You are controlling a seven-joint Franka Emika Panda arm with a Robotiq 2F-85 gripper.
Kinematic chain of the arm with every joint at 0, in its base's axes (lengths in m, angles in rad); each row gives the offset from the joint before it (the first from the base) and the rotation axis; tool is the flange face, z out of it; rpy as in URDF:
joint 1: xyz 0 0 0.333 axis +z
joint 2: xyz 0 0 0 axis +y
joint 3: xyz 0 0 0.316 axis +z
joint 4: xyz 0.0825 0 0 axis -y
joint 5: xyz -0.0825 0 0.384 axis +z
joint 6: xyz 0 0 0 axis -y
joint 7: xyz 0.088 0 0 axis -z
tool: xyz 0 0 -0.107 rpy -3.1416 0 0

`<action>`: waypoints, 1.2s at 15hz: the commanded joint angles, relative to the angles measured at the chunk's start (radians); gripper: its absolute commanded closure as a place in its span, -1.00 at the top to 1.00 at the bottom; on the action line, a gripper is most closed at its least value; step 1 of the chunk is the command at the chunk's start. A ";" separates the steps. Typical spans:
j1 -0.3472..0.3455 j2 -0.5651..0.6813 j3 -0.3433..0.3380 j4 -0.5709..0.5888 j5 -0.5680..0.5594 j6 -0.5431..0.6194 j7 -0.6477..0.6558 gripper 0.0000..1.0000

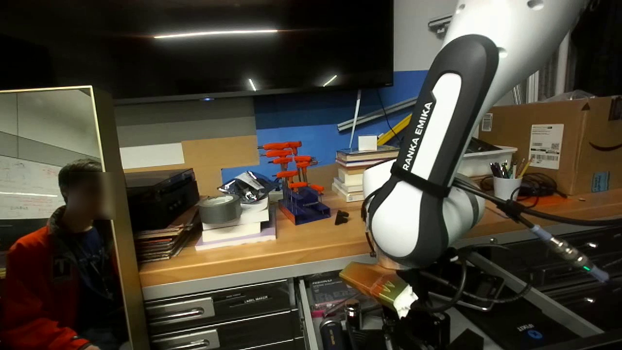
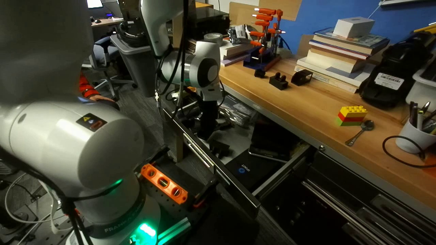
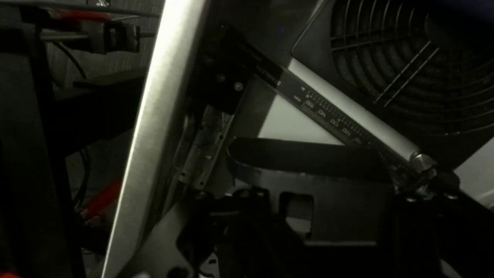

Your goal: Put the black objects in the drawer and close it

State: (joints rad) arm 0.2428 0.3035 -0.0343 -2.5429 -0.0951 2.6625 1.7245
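Note:
The drawer [image 2: 199, 153] is pulled out, with tools and packets inside. My gripper [image 2: 206, 134] reaches down into it from above, and in an exterior view the gripper [image 1: 415, 335] is partly cut off by the lower edge. In the wrist view the gripper [image 3: 334, 195] is shut on a black object [image 3: 347, 208] with a rounded end and a square hole; I cannot tell whether it touches what lies below. Another black object [image 2: 219, 148] lies in the drawer beside the gripper. On the tabletop sit three more black objects, a small block [image 2: 260, 73], a pronged one [image 2: 278, 81] and an arched one [image 2: 301, 77].
Under the gripper lie a caliper [image 3: 328, 112] and a black round grille [image 3: 417, 77]. The pale drawer edge [image 3: 154, 96] runs close by on the left. The wooden tabletop [image 2: 316, 102] overhangs the drawer's back. A person [image 1: 73, 253] sits at the far left.

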 commanded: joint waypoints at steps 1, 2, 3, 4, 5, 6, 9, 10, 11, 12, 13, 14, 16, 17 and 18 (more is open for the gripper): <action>0.017 0.016 -0.041 -0.013 -0.010 0.048 0.116 -0.63; 0.016 0.026 -0.048 -0.013 -0.009 0.057 0.130 -0.63; 0.015 0.032 -0.055 -0.012 -0.009 0.057 0.142 -0.63; 0.012 0.039 -0.059 -0.011 -0.005 0.062 0.148 -0.63; 0.012 0.045 -0.063 -0.011 -0.004 0.067 0.154 -0.63; 0.013 0.051 -0.067 -0.009 -0.002 0.068 0.159 -0.63; 0.012 0.057 -0.068 -0.007 0.000 0.062 0.156 -0.61; 0.008 0.056 -0.063 -0.008 0.004 0.058 0.146 0.24; 0.004 0.054 -0.058 -0.007 0.008 0.055 0.135 0.28; 0.003 0.051 -0.056 -0.007 0.009 0.051 0.133 0.38; -0.003 0.045 -0.048 -0.006 0.014 0.046 0.116 0.57; -0.002 0.041 -0.046 -0.003 0.012 0.041 0.111 0.71; 0.010 0.019 -0.051 0.008 -0.012 0.003 0.105 0.98; 0.020 0.005 -0.057 0.017 -0.031 -0.024 0.106 1.00; 0.025 -0.012 -0.059 0.027 -0.049 -0.045 0.099 1.00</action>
State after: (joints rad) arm 0.2472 0.3543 -0.0842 -2.5338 -0.1030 2.6890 1.8436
